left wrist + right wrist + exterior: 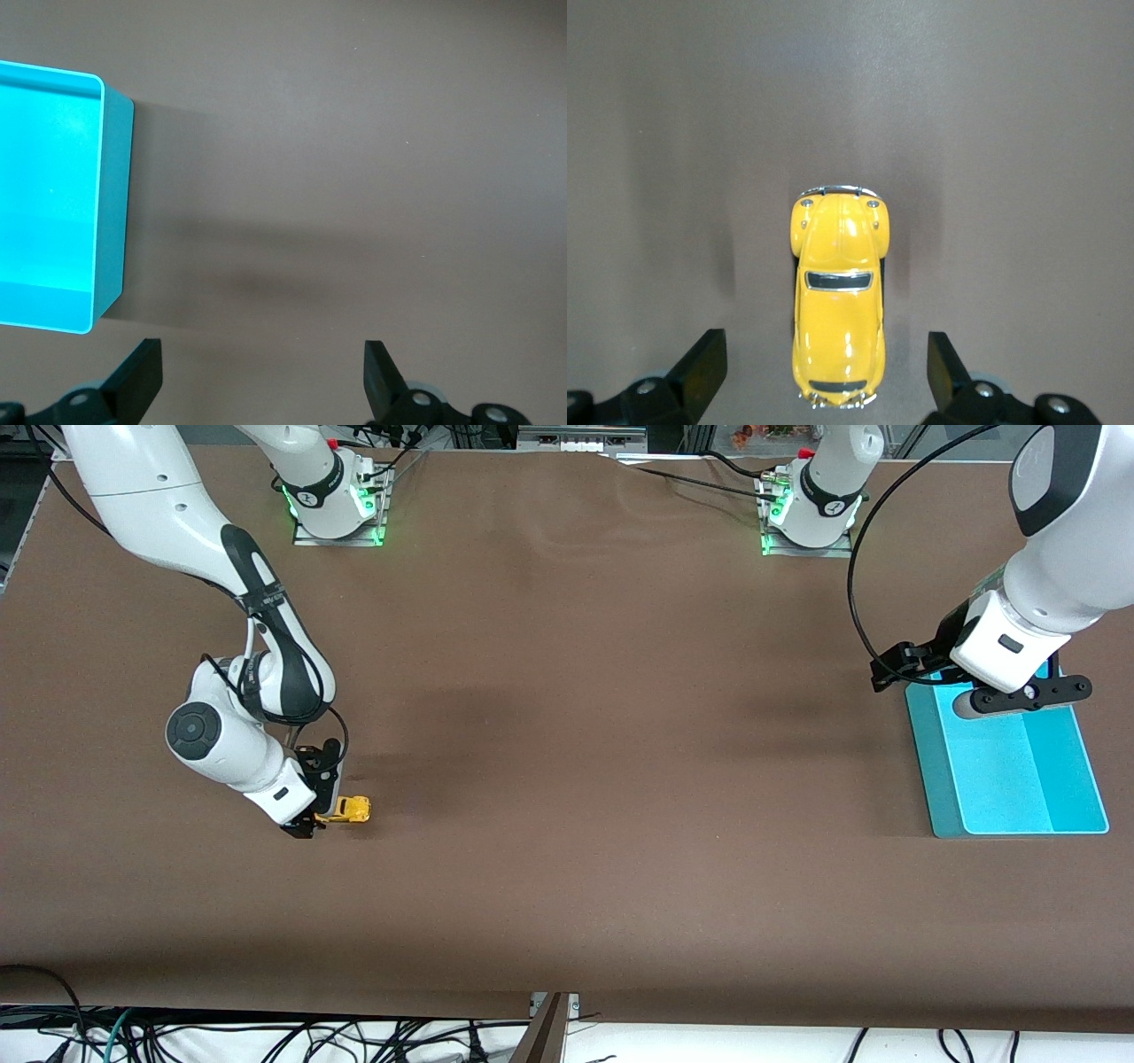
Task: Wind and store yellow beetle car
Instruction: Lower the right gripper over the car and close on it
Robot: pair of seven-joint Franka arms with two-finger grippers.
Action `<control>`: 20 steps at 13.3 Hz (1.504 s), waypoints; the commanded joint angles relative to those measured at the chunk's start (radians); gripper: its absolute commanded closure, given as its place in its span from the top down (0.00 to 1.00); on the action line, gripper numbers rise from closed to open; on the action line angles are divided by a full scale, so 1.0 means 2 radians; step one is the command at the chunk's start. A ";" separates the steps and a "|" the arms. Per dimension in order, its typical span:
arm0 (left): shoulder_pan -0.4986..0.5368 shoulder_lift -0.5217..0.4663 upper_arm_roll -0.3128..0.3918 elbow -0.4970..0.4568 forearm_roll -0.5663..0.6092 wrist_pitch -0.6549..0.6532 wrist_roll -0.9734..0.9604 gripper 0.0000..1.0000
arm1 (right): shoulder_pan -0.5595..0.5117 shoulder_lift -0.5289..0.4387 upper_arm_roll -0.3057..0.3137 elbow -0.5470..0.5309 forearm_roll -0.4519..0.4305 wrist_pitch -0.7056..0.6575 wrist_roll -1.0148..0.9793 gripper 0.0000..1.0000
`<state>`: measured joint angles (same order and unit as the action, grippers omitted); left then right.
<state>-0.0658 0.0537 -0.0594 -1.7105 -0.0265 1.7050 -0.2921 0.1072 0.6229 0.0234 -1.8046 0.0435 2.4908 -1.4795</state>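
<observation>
The yellow beetle car (352, 809) rests on the brown table toward the right arm's end. In the right wrist view the car (839, 305) lies lengthwise between my open fingers, which do not touch it. My right gripper (312, 821) is low at the car's one end, open around it. My left gripper (899, 666) is open and empty, held over the table at the edge of the cyan bin (939, 779). The left wrist view shows the bin's corner (113, 204) and bare table between the open fingers.
The cyan bin holds nothing visible and stands at the left arm's end of the table. Both arm bases (337, 505) stand along the table's edge farthest from the front camera. Cables hang below the table's near edge.
</observation>
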 commanded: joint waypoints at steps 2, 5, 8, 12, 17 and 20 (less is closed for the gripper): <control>-0.003 0.004 -0.001 0.008 0.010 -0.004 -0.008 1.00 | -0.002 0.002 0.004 -0.004 0.011 0.017 -0.020 0.98; -0.003 0.004 -0.001 0.008 0.011 -0.004 -0.008 1.00 | 0.000 0.003 0.004 -0.004 0.011 0.017 -0.020 0.73; -0.003 0.004 -0.001 0.008 0.010 -0.004 -0.008 1.00 | 0.002 0.002 0.004 -0.004 0.011 0.015 -0.020 0.54; -0.004 0.005 -0.001 0.008 0.011 -0.004 -0.008 1.00 | 0.001 0.003 0.004 -0.004 0.012 0.016 -0.019 0.53; -0.004 0.008 -0.001 0.012 0.010 -0.004 -0.008 1.00 | -0.001 0.004 0.004 -0.004 0.012 0.017 -0.020 0.50; -0.004 0.010 -0.002 0.014 0.010 -0.004 -0.008 1.00 | -0.006 0.004 0.004 -0.005 0.013 0.017 -0.033 0.50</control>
<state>-0.0661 0.0609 -0.0603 -1.7082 -0.0265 1.7051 -0.2921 0.1072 0.6339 0.0276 -1.8042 0.0474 2.5118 -1.5028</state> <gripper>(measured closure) 0.000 0.502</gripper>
